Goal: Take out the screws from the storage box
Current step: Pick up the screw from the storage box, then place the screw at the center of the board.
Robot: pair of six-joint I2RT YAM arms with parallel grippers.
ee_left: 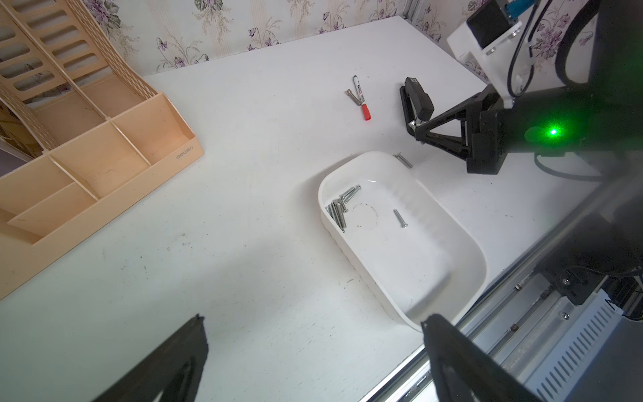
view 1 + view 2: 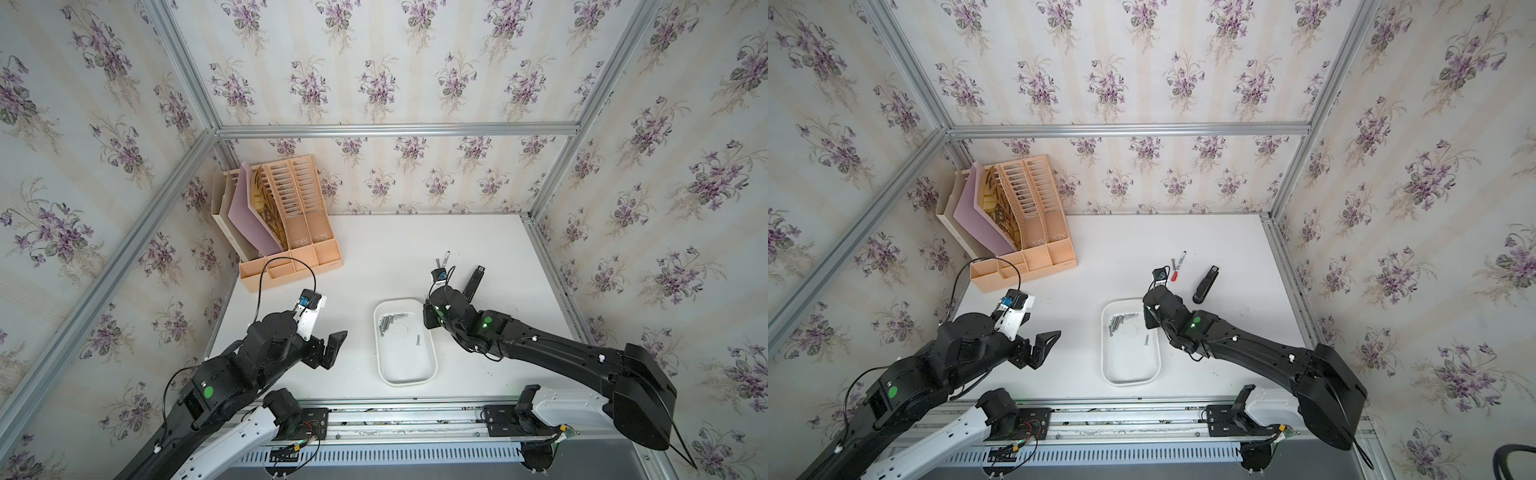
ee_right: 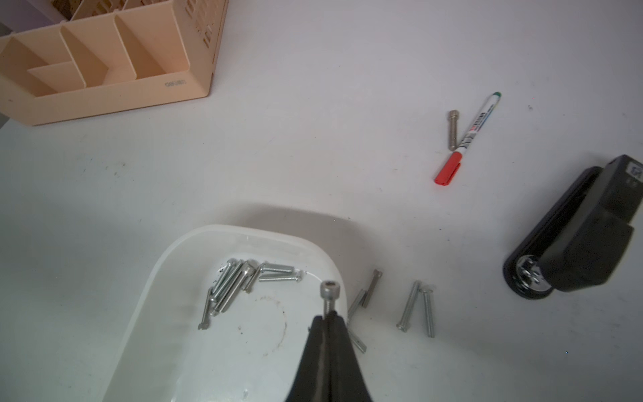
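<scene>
Broadly: matte white worktop (image 2: 395,257), faintly scuffed. Upper left in a top view, a peach slatted plastic file organizer (image 2: 291,232), boxy compartments in front. Lower centre, the storage box (image 2: 405,365): glossy white, shallow, rounded corners, low rim. Left tool (image 1: 315,318): black wedge fingers spread wide, nothing between. Right tool (image 3: 327,318) pinched closed on a socket-head screw (image 3: 328,292), over the box's rim. Black stapler (image 3: 577,240), right edge. Red-capped marker (image 3: 469,135). The screws (image 3: 236,282): slim silver cylinders heaped at the box's upper end. Loose screws (image 3: 414,306) lie on the worktop beside the rim.
</scene>
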